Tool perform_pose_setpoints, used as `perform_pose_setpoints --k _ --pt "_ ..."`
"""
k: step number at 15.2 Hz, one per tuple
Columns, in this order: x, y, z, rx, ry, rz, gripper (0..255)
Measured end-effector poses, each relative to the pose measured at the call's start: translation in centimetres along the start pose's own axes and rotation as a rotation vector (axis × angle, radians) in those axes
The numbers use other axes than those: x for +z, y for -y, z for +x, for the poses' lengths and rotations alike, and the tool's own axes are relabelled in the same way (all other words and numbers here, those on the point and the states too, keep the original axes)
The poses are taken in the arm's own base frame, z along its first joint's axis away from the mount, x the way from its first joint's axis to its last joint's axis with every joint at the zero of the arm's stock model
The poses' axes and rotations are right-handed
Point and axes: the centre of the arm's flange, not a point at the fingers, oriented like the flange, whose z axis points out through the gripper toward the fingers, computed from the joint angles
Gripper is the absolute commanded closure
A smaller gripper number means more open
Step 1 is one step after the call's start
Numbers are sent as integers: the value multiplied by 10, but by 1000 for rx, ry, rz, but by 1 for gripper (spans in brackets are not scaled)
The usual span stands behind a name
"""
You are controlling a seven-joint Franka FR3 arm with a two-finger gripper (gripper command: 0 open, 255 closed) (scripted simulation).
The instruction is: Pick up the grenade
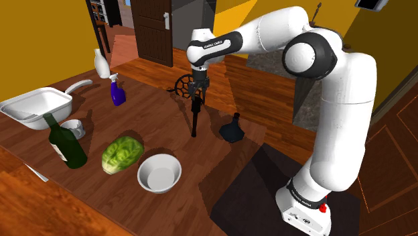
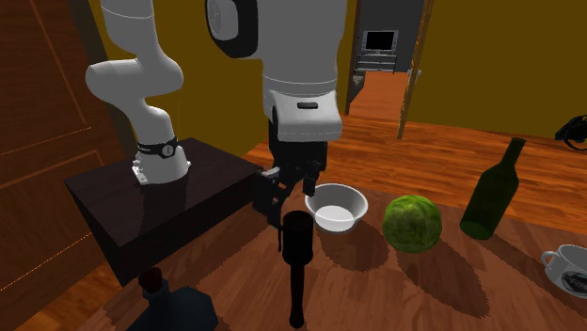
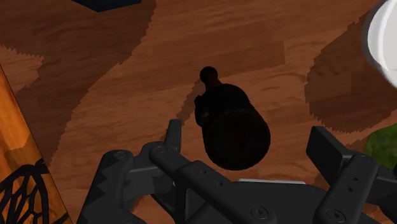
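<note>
Hovering with gripper [image 3: 245,130] spread wide, clasping nothing. Straddling the head of the black grenade [image 2: 297,246], upright on the table [image 3: 127,76] right beneath. Beyond one finger, bowl [image 3: 383,38] and cabbage [image 3: 383,143].

Wooden bench [image 1: 164,131] carrying bowl [image 1: 159,173], cabbage [image 1: 122,154], green bottle [image 1: 65,142], cup [image 1: 72,127], basin [image 1: 37,107], sprayer [image 1: 118,90], white bottle [image 1: 102,65], flask [image 1: 232,129]; grenade [image 1: 194,121] upright near the middle.

The arm's dark wrist band [image 1: 212,45] carries small white lettering, too small to read.
</note>
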Motion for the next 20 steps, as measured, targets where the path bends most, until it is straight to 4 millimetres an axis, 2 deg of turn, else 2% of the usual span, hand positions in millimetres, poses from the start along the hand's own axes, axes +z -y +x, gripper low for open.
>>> perform_pose_setpoints --k 3,8,9,20 --pt "15 -4 9 2 1 0 0" --pt "39 -6 11 2 2 0 0" --pt "41 -6 12 2 2 0 255" --pt "40 -5 12 2 1 -1 255"
